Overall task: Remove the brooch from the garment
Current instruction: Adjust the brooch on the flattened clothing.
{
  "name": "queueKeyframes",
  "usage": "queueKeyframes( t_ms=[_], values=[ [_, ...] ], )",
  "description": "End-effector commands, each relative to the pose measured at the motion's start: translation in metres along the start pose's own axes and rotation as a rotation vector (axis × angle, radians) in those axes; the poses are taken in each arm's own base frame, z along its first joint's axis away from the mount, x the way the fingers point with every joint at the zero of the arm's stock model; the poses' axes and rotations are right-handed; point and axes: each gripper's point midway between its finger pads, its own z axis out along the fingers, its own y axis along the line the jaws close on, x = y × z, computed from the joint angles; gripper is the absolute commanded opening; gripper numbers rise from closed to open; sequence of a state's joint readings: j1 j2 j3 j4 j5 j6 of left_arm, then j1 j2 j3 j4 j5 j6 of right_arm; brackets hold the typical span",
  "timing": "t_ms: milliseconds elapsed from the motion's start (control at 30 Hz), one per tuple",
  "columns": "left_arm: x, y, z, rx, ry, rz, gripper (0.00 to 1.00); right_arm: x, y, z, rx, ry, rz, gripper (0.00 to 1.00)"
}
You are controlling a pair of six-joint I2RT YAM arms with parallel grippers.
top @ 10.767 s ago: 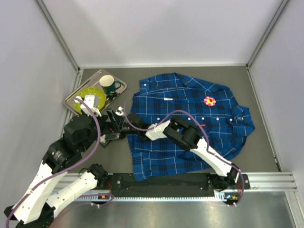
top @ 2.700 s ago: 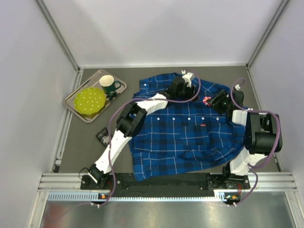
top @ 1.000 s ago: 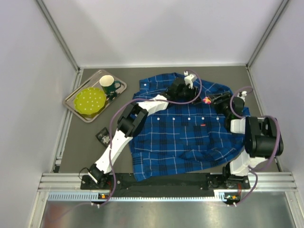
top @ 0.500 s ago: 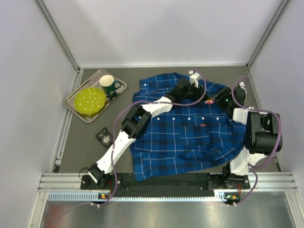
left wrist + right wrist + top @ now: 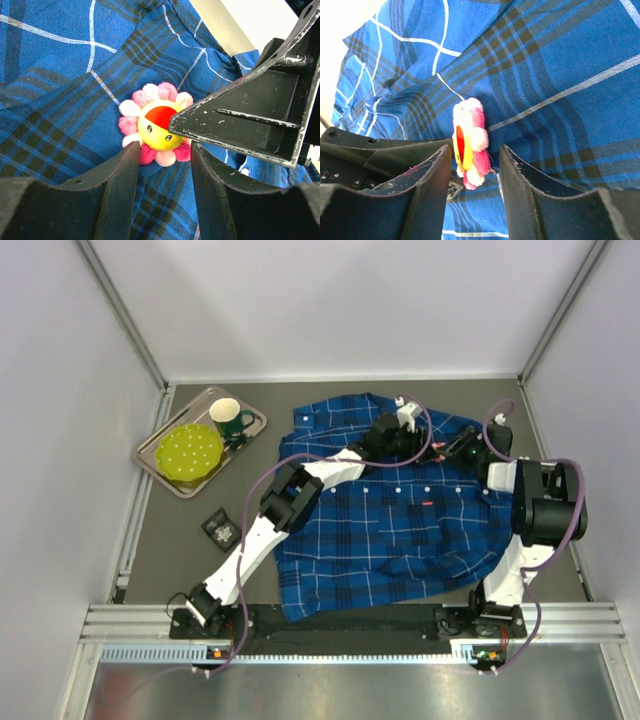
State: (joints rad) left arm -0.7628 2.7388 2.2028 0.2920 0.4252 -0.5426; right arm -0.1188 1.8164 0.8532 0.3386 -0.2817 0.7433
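Nearest, a small black object [image 5: 218,528] lies on the bare table [image 5: 180,570], just off the left edge of the garment [image 5: 380,540]. The plaid shirt is spread flat over the middle and right of the table. Its row of white buttons runs roughly parallel to the near edge, and its collar [image 5: 305,418] is at the shirt's far right. The left arm reaches diagonally across the cloth from the near edge.

In the far left corner sits a metal tray [image 5: 158,472] holding a yellow-green plate [image 5: 190,450] and a dark green mug [image 5: 230,420].

The brooch [image 5: 155,131], a plush flower with pink and white petals and a yellow face, is on the far right part of the shirt, between the two hands. The left hand [image 5: 164,146] is open, its fingers flanking the lower petals. The right hand [image 5: 475,150] is also open and brackets the flower, with a strip of cloth showing on one side. One of its fingers [image 5: 250,120] overlaps the flower's right edge.

The right wrist view shows the round brooch edge-on, standing off the cloth with its face toward the left hand.
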Motion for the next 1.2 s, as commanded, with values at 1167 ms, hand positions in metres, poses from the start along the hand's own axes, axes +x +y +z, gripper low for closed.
queueKeyframes(
  t_ms=[1167],
  values=[
    [-0.095,-0.033,-0.079,-0.144,-0.174,-0.057,0.70,-0.018,0.092,-0.013,-0.287,-0.077,-0.292,0.53]
  ],
)
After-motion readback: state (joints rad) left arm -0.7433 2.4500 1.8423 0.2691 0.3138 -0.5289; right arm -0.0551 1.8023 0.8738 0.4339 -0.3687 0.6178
